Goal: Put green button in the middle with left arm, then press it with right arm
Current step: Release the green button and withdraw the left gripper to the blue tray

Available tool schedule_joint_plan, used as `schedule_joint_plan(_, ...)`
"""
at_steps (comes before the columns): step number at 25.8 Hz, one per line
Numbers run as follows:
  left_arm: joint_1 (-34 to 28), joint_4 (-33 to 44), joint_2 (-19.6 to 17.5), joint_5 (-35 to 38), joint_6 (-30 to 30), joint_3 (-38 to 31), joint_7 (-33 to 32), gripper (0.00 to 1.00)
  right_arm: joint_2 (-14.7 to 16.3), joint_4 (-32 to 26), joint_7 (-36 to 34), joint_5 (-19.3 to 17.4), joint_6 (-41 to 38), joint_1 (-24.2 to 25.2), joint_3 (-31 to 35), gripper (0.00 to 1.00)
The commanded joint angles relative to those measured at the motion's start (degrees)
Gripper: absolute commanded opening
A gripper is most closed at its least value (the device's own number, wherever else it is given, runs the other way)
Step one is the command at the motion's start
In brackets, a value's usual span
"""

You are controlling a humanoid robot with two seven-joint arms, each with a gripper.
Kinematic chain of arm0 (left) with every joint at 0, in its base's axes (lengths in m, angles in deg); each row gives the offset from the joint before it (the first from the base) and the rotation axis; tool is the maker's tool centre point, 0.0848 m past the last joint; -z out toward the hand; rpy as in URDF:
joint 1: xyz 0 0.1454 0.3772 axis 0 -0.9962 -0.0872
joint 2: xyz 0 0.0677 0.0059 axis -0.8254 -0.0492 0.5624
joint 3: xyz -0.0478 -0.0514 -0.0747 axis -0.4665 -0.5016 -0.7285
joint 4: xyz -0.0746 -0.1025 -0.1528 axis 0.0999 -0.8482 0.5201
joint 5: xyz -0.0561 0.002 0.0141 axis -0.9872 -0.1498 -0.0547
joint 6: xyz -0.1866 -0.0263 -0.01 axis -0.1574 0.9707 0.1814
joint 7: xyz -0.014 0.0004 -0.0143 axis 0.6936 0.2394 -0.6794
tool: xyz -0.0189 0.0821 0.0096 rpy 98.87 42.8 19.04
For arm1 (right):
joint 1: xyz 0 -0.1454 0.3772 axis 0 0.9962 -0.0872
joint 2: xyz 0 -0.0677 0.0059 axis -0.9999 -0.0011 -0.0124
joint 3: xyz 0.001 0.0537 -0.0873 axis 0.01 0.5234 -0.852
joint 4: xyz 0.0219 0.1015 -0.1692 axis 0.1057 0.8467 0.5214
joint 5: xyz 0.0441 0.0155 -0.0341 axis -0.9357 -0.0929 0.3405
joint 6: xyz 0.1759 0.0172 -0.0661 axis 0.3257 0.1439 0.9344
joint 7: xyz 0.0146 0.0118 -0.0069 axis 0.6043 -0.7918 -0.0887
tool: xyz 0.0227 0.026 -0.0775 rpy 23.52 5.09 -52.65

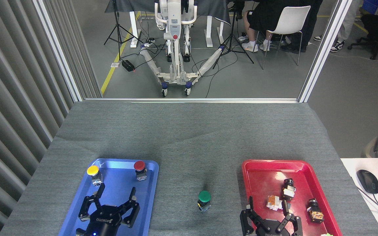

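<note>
Status: small push-button switch with round dark-green cap on a grey-black block base [204,200] stands upright on bare grey textured tabletop cloth [189,137] between the glossy blue plastic tray [77,213] and the glossy red plastic tray [261,173], near the tabletop's near edge, touching neither tray. Judged: placement half done, press not yet done.

Left black multi-fingered end effector [109,207] hangs over the blue tray, fingers spread apart, holding nothing, well clear of the green button. Right black multi-fingered end effector [267,218] sits over the near end of the red tray, fingers splayed apart, empty.

Risks:
- Base is small and cap is wide, so an off-centre push from the right end effector would likely tip or skid it on the cloth instead of actuating.
- Spread fingers could snag the small electrical parts [282,195] in the red tray on the way out, or straddle the cap and miss it.
- Yellow-capped button [93,173] and red-capped button [139,168] at the blue tray's far edge are lookalikes; the right end effector needs the green one only.

Hard to see: both arms are cut off at the bottom frame edge. Whether the green button's base sits flat can't be told. Parts in the red tray are small but recognisable as switch parts.
</note>
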Motion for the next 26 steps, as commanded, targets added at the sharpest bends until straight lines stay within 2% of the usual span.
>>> schedule_joint_plan(1,-2.75,-0.32,-4.24,-5.1,-0.19,-4.23,2.27,0.99,-0.42,0.08,0.35,0.49,0.0,-0.21,-0.05,1.0)
schedule_joint_plan(3,-3.1,-1.99,-6.35,-7.04,-0.19,-4.23,2.45,0.99,-0.6,0.35,0.35,1.19,0.0,-0.3,-0.05,1.0)
schedule_joint_plan(10,-2.84,-1.99,-6.26,-7.3,-0.19,-4.32,1.92,0.99,-1.83,2.28,0.35,1.37,-0.35,-2.06,-0.58,1.0)
schedule_joint_plan(13,-2.67,-1.99,-6.17,-7.39,-0.28,-4.23,1.75,0.99,-2.44,3.86,0.35,2.86,-0.09,-2.85,-1.72,0.99)
schedule_joint_plan(17,-2.58,-1.9,-6.17,-7.83,-0.46,-4.14,1.66,0.99,-2.97,5.0,0.35,3.92,0.09,-3.55,-4.62,0.94)
schedule_joint_plan(19,-2.49,-1.99,-6.09,-7.92,-0.46,-4.14,1.66,0.99,-3.06,5.79,0.35,3.92,0.17,-4.61,-6.11,0.81)
schedule_joint_plan(22,-2.4,-2.16,-6.09,-8.18,-0.46,-4.05,1.66,0.99,-3.23,7.29,0.35,4.01,0.44,-5.57,-8.13,0.37)
schedule_joint_plan(24,-2.4,-2.25,-6.09,-8.18,-0.46,-4.05,1.66,0.99,-3.41,8.87,0.44,4.09,0.79,-6.36,-9.36,0.12)
schedule_joint_plan(26,-2.4,-2.25,-6.09,-8.18,-0.46,-4.05,1.66,0.99,-3.67,11.16,1.23,4.09,1.4,-7.68,-10.86,0.0)
